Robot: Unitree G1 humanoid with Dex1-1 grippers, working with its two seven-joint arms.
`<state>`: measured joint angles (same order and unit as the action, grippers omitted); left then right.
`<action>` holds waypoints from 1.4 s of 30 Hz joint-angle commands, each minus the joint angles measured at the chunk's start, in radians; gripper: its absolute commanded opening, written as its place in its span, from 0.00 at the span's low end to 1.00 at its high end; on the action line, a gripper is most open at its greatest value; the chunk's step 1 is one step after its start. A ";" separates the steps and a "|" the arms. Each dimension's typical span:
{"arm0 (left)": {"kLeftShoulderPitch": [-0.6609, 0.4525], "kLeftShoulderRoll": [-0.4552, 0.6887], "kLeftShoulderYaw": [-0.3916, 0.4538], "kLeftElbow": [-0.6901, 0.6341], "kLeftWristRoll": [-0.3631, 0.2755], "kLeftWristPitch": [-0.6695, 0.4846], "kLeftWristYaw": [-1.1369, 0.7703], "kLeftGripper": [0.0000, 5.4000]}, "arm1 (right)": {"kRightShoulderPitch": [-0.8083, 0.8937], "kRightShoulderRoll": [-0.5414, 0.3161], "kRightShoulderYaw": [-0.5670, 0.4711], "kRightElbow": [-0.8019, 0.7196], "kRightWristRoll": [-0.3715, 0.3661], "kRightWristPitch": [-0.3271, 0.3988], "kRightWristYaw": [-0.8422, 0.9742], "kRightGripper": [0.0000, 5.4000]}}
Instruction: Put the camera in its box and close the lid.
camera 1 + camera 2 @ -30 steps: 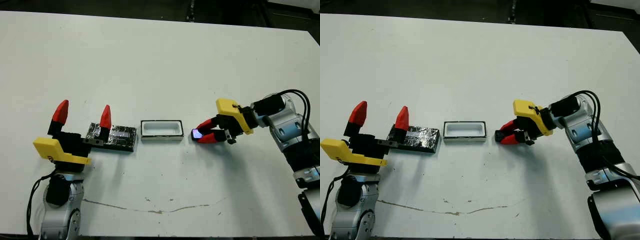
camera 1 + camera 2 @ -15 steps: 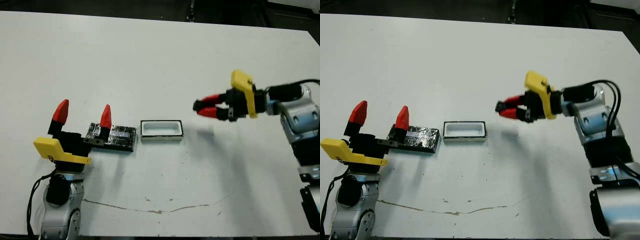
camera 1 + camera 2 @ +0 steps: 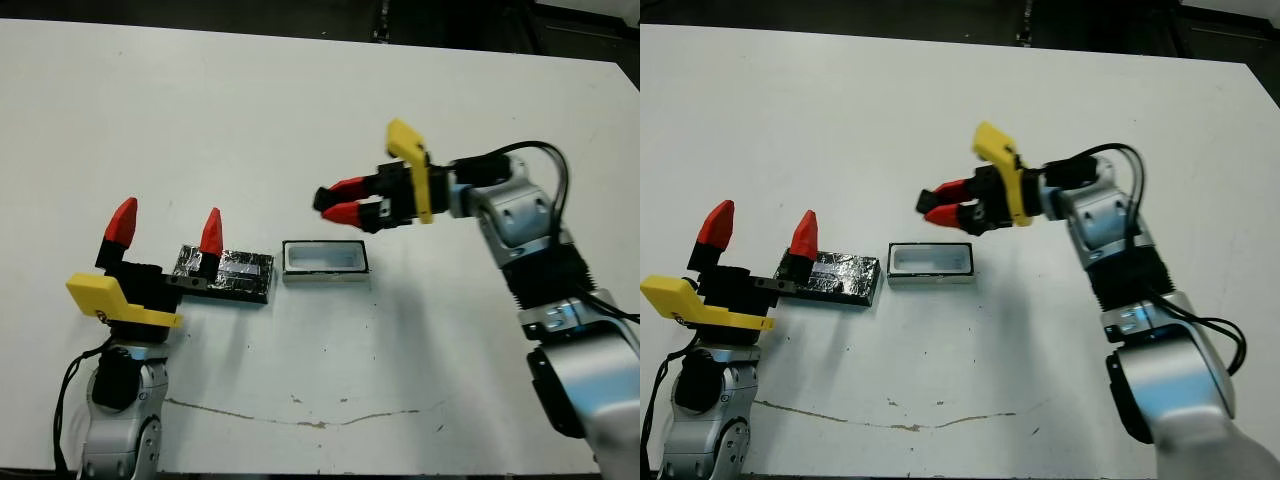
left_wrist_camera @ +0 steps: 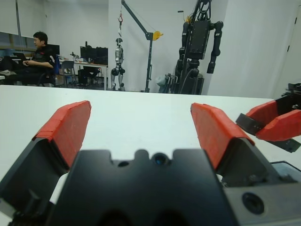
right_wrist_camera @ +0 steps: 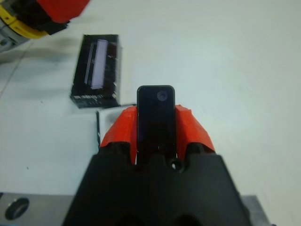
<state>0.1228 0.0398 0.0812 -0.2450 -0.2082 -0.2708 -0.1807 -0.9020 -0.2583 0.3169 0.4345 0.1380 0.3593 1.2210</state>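
Red-tipped fingers of the left end effector [image 3: 166,228] stand spread apart at the left of the desk [image 3: 300,110], gripping nothing, raised just by the near end of the lid [image 3: 226,273]; the lid lies flat on the desk, its pale strip upward, just beside the box [image 3: 323,261]; the box sits open with its white inside showing; above and slightly right of it the right end effector [image 3: 338,202] hangs in the air, pinching the camera [image 5: 155,117] between its fingers. The step in hand seems to be carrying the camera to the box; the next move calls for bringing it squarely over the opening, turning it to lie along the box's length, then lowering and letting go; the lid comes after. From the head views the camera is almost wholly hidden between the fingers; in the right wrist view only its dark face shows; the box there is mostly covered by the end effector, only a corner peeping out.
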 commanded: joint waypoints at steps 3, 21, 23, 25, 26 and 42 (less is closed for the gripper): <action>0.011 0.006 0.024 0.005 0.016 -0.025 0.015 1.00 | -0.011 0.035 0.033 0.048 -0.011 -0.019 0.023 0.31; 0.017 -0.002 0.015 0.001 0.011 -0.015 0.016 1.00 | 0.018 0.072 0.058 0.067 -0.010 -0.029 0.052 0.31; 0.018 -0.002 0.014 0.002 0.009 -0.016 0.015 1.00 | 0.027 0.073 0.056 0.070 -0.008 -0.031 0.049 0.31; 0.017 -0.001 0.015 0.010 0.010 -0.026 0.011 1.00 | 0.034 0.070 0.055 0.072 -0.010 -0.038 0.049 0.31; 0.017 0.000 0.015 0.011 0.008 -0.027 0.009 1.00 | 0.037 0.069 0.055 0.074 -0.011 -0.042 0.050 0.31; 0.017 -0.002 0.014 0.013 -0.001 -0.027 0.003 1.00 | 0.081 0.038 0.061 0.072 -0.033 -0.026 0.046 0.31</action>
<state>0.1236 0.0377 0.0954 -0.2404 -0.2064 -0.2908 -0.1753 -0.8454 -0.1941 0.3755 0.5043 0.1202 0.3223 1.2699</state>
